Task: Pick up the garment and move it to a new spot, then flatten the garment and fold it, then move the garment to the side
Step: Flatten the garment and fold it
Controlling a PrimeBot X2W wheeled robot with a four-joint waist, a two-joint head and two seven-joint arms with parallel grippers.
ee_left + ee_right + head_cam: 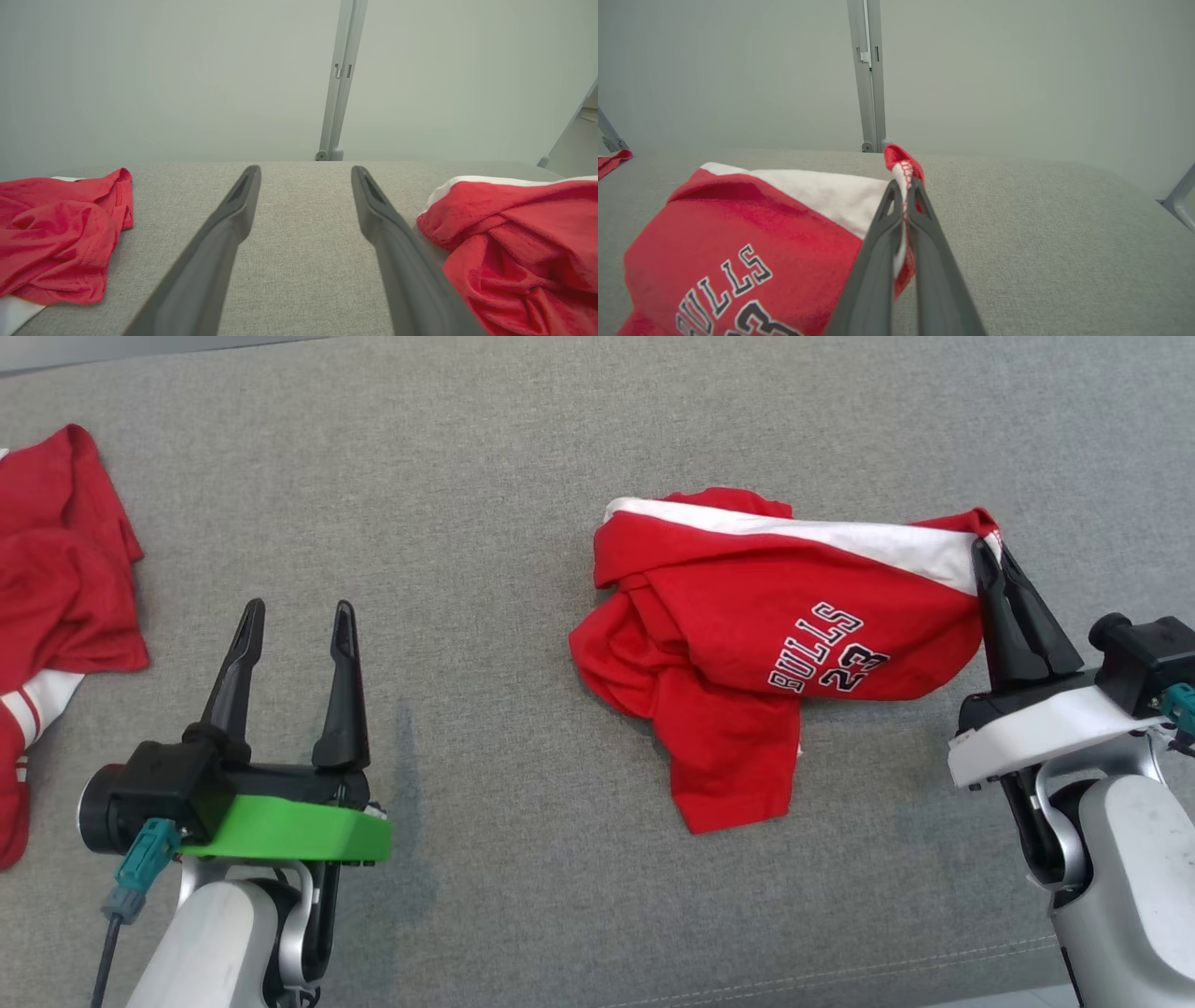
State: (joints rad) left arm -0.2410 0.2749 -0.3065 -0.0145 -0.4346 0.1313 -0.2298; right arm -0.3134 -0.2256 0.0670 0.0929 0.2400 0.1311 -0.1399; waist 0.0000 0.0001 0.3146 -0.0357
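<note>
You have two red garments on the grey surface [513, 859]: the Bulls garment [747, 644] lies crumpled right of centre in the head view, and the second garment [56, 588] lies at the left edge. Of your two grippers, the right gripper [990, 549] is pinched tight on the Bulls garment's upper right corner. The left gripper [299, 609], at lower left, stands spread wide and holds nothing.

Soft red knit cloth on the garment [709, 616], matt, its lettering [826, 649] a flat print; the grey surface [485, 457] under it is coarse woven fabric. On the left gripper [297, 609] the fingers [344, 681] look like matt dark plastic (the green mount [289, 831] smoother, faintly shiny), and the pale post [341, 79] looks like painted metal.
</note>
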